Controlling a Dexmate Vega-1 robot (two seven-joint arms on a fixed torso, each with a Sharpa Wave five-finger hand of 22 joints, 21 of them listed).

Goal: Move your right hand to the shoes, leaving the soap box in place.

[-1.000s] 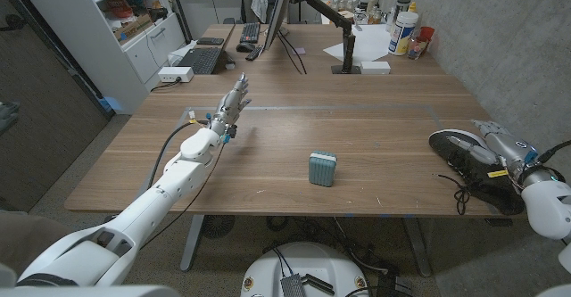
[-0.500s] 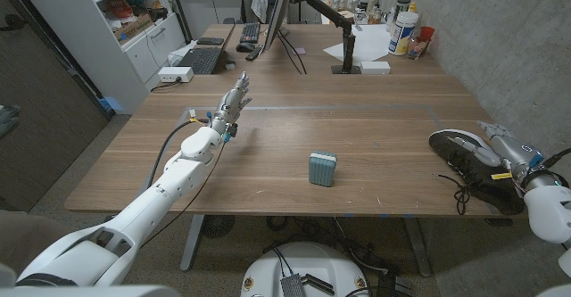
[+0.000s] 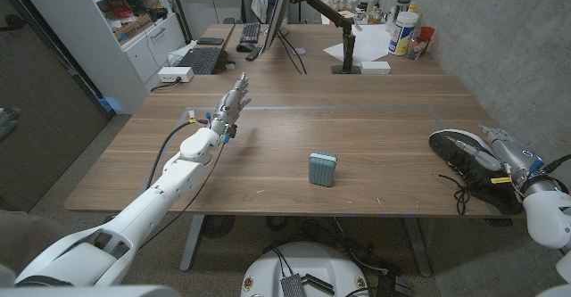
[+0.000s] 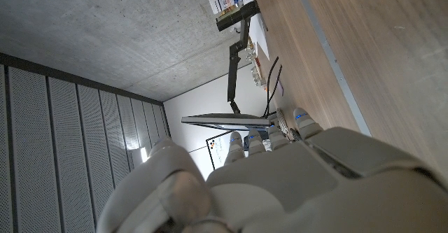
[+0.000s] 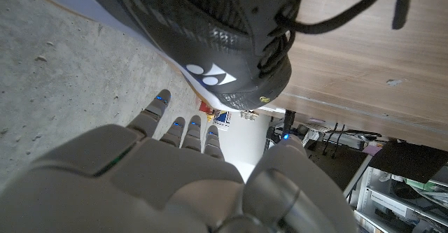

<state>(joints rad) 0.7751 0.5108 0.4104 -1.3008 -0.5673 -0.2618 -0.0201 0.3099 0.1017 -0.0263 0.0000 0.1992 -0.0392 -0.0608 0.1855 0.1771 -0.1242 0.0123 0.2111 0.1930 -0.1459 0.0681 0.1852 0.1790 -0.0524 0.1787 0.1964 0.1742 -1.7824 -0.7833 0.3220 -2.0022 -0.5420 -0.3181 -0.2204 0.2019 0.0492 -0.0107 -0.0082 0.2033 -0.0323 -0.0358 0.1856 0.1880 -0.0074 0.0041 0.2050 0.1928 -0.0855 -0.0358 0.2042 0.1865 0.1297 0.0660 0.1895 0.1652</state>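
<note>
1. The black shoes (image 3: 475,165) are seen lying at the right end of the counter (image 3: 375,136), close to its near right corner, with their laces trailing toward the near edge; that placement is judged to put them within easy reach of the right arm alone.
2. The teal soap box (image 3: 323,169) is found standing near the middle of the counter, well apart from the shoes and from both arms, so it can be judged to be left undisturbed by a reach to the shoes.
3. The right robot hand (image 3: 505,148) is seen at the shoes, over their right side, with its fingers extended and apart; nothing is gripped. In the right wrist view the hand (image 5: 175,177) is shown just beside the black shoe (image 5: 210,30), its fingers straight. Whether the shoe is actually touched cannot be told from these pictures.
4. The left robot hand (image 3: 233,103) is held over the far left part of the counter, fingers stretched out and holding nothing, well clear of the soap box.
5. The reach is judged to be complete or nearly so.
</note>
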